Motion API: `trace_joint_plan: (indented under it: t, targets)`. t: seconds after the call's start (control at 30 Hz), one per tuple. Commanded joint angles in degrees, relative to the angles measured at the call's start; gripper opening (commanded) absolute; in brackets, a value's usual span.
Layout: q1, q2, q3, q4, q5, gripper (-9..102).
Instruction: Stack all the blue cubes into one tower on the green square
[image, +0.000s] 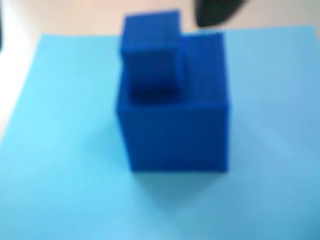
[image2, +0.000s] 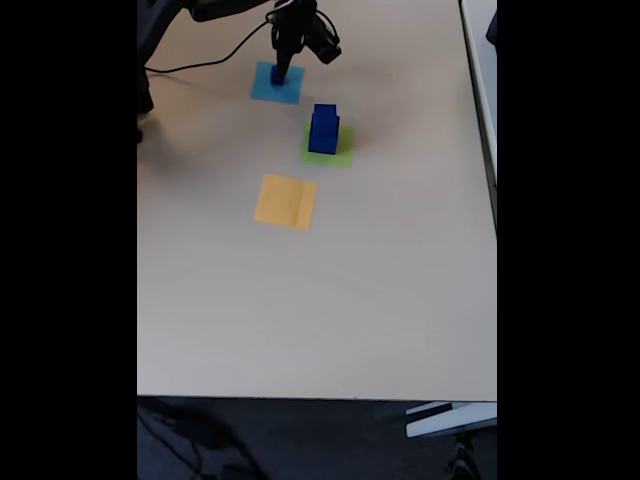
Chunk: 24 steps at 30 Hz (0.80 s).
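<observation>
Dark against the pale wood, the jaws hang at the far end of the counter (image2: 300, 300) in the fixed view, pointing down at the light-blue square (image2: 262, 92). They are too small and shadowed there for us to tell whether they are wide, narrow or holding anything. Just under them sits a speck of dark blue.

The wrist view, badly blurred, shows that speck up close. It is a big cube (image: 175, 135) on the light-blue paper with a small cube (image: 150, 55) seemingly resting on the front left of its top. We cannot say whether the small one is gripped or free. A black shape (image: 215, 12) at the top edge is too soft to name.

Near that square, the tower (image2: 323, 130) stands on the green square (image2: 345, 155), already several cubes high. We judge the cubes under the jaws are the ones not yet moved, so the arm hovers here to fetch them. The orange square (image2: 286, 200) lies nearer the camera and has nothing on it.

The counter is smooth, light beige and evenly lit. A black cable (image2: 210, 62) trails off to the left at the back, and dark floor shows along the near edge.
</observation>
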Motion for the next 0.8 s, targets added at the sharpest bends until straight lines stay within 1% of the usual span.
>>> trace_joint_plan:
  t: [0.0,0.63,0.77]
  targets:
    - [0.1,0.4,-2.6,0.2,0.4,19]
    - [-0.1,-0.9,-3.2,0.0,0.4,19]
    - [-0.2,-1.4,-3.4,-0.2,0.4,17]
